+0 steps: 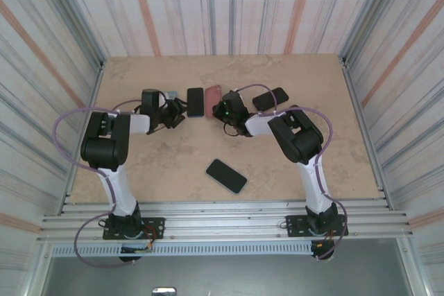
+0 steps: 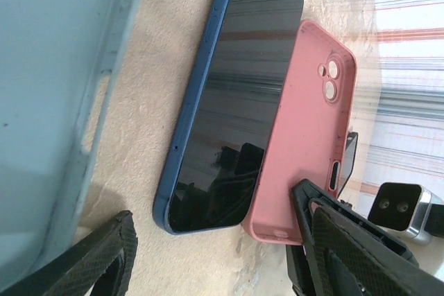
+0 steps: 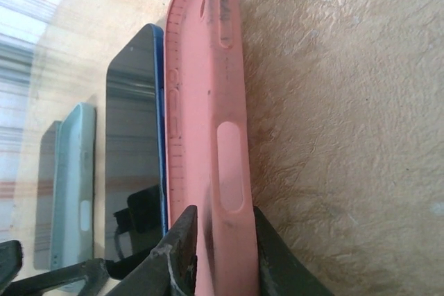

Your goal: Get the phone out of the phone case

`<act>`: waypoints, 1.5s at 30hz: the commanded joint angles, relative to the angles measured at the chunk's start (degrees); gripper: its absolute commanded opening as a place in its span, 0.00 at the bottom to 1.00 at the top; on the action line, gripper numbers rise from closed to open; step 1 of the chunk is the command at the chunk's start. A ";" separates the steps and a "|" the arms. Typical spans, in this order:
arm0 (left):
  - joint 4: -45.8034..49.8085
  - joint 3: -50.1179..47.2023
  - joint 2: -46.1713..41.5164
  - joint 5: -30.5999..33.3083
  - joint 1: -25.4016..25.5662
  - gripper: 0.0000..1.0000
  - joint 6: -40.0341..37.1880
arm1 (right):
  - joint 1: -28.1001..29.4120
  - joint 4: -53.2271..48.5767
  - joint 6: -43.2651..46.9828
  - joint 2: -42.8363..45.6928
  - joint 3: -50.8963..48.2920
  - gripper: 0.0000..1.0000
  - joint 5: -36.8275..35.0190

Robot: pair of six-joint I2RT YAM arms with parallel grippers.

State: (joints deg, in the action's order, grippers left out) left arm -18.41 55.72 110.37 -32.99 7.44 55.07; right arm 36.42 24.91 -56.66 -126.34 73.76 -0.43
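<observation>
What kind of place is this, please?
Likely a robot test cell: a beige table enclosed by striped panels, an aluminium rail at its near edge, and a pink phone case beside loose phones.

No readable writing here

You will find no letters, numbers, brand marks or signs that can be read: the back and side of the pink phone case (image 2: 305,136) are plain, the dark screen of the blue-edged phone (image 2: 236,102) carries only reflections, the pale blue case (image 2: 48,102) is unmarked, and the black phone (image 1: 226,175) lying on the worktop (image 1: 159,171) is too small in the top view for you to make out any print.
</observation>
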 commanded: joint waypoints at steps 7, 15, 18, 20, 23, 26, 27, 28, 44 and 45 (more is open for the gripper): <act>3.37 -0.81 -6.56 -0.20 -0.52 0.71 -2.69 | -0.52 -6.75 9.36 1.68 3.47 0.44 -2.02; 4.21 -1.77 -10.43 -1.08 -0.67 0.76 -3.25 | -1.69 -14.60 15.50 6.77 4.63 0.61 -3.82; 4.84 -1.90 -11.75 -1.20 -0.66 0.78 -3.80 | -2.62 -15.92 16.59 9.50 3.29 0.67 -4.54; 5.05 -2.15 -12.53 -1.61 -0.67 0.78 -4.13 | -3.36 -17.61 18.03 11.42 2.67 0.69 -5.09; 4.88 -2.88 -13.91 -2.29 -0.59 0.79 -4.18 | -5.57 -19.15 20.16 14.76 0.49 0.71 -4.70; 4.33 -4.09 -15.47 -2.98 -0.50 0.81 -3.84 | -7.94 -23.77 25.80 17.74 0.25 0.74 -3.31; 4.08 -4.45 -15.98 -3.27 -0.35 0.82 -3.75 | -8.75 -25.58 28.65 18.76 0.42 0.76 -3.18; 3.92 -4.65 -16.31 -3.50 -0.25 0.82 -3.74 | -9.56 -27.33 30.57 19.39 0.72 0.82 -2.95; 2.70 -6.33 -18.17 -3.79 2.33 0.87 -3.27 | -24.65 -44.50 59.66 17.86 8.32 0.99 9.48; 2.51 -6.42 -18.15 -3.83 2.40 0.87 -3.14 | -25.03 -45.23 60.48 17.17 9.62 0.99 9.63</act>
State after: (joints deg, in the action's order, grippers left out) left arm -15.07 50.17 94.39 -36.23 9.47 52.47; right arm 12.88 -15.62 -2.63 -107.26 78.98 6.66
